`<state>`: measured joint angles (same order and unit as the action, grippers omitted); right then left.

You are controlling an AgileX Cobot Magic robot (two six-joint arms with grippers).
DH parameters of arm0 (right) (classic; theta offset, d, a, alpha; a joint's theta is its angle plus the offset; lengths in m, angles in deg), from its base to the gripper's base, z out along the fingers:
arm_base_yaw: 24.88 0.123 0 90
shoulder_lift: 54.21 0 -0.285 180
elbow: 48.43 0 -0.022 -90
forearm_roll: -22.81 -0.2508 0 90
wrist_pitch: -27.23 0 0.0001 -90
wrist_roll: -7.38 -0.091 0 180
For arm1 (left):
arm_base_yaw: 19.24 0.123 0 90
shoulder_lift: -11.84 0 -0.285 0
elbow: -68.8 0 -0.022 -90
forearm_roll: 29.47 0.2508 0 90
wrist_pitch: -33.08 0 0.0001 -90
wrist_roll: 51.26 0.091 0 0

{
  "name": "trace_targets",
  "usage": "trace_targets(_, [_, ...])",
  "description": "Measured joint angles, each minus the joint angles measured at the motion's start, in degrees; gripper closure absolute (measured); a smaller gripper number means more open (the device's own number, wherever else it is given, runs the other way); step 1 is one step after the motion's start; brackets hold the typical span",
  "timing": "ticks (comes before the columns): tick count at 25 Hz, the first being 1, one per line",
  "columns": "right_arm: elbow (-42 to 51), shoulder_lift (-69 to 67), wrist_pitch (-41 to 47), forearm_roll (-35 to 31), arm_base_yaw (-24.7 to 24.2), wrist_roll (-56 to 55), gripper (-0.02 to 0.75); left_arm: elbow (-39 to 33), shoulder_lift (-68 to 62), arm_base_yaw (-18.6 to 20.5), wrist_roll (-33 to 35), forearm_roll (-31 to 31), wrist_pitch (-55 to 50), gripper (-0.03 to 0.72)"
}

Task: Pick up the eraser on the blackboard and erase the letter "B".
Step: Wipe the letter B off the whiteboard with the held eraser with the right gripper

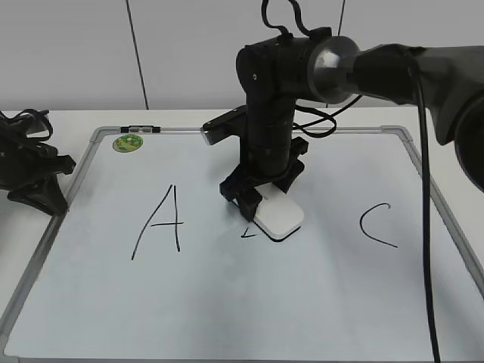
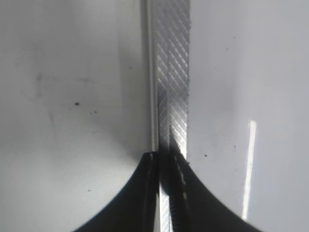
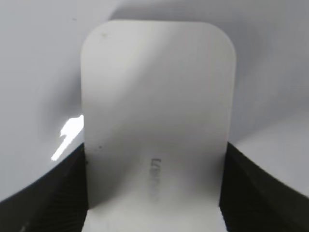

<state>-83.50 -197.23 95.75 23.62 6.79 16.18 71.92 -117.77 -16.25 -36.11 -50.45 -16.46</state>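
The blackboard (image 1: 227, 302) is a white board with a silver frame lying flat on the table. My right gripper (image 1: 261, 203) is shut on the white eraser (image 1: 278, 216) and presses it flat on the board's middle. In the right wrist view the eraser (image 3: 157, 111) fills the space between both jaws (image 3: 154, 193), grey lettering up. Of the letter "B" only a small black stroke (image 1: 246, 235) shows at the eraser's left edge; the rest is hidden or gone. My left gripper (image 1: 45, 189) rests off the board's left edge, jaws nearly together (image 2: 166, 159) above the frame strip (image 2: 171, 72).
A black "A" (image 1: 160, 221) is left of the eraser and a black "C" (image 1: 376, 224) is right of it. A round green sticker (image 1: 127, 142) sits at the board's far left corner. The right arm's cables hang over the board's right side.
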Motion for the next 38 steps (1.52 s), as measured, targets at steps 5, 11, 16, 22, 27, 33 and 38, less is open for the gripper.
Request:
trace_targets(5, [5.64, 2.29, -3.82, -0.81, 0.51, 0.0, 0.199, 0.0, 0.0, 0.0, 0.0, 0.0, 0.0, 0.658])
trace_targets(11, [10.94, 5.69, -3.34, -3.93, 1.6, 0.11, 0.199, 0.0, 0.0, 0.0, 0.0, 0.1, 0.0, 0.658])
trace_targets(16, [13.28, 7.52, -1.12, -6.84, 2.61, 0.33, 0.2, 0.0, 0.0, 0.0, 0.0, 0.1, -0.1, 0.657])
trace_targets(22, [15.12, 8.48, -0.41, -6.47, 3.43, 0.87, 0.201, 0.0, 0.0, 0.0, 0.0, 0.1, -0.1, 0.657])
trace_targets(27, [15.12, 8.48, -0.18, -1.14, 3.53, -0.4, 0.201, 0.0, 0.0, 0.0, 0.0, 0.1, -0.1, 0.657])
trace_targets(33, [15.29, 8.48, -0.18, 2.96, 3.66, -1.92, 0.201, 0.02, 0.0, 0.0, 0.0, 0.1, -0.21, 0.657])
trace_targets(38, [13.23, 7.12, 1.33, 4.12, 3.66, -2.79, 0.201, 0.02, 0.0, 0.0, 0.0, 0.1, -0.21, 0.657])
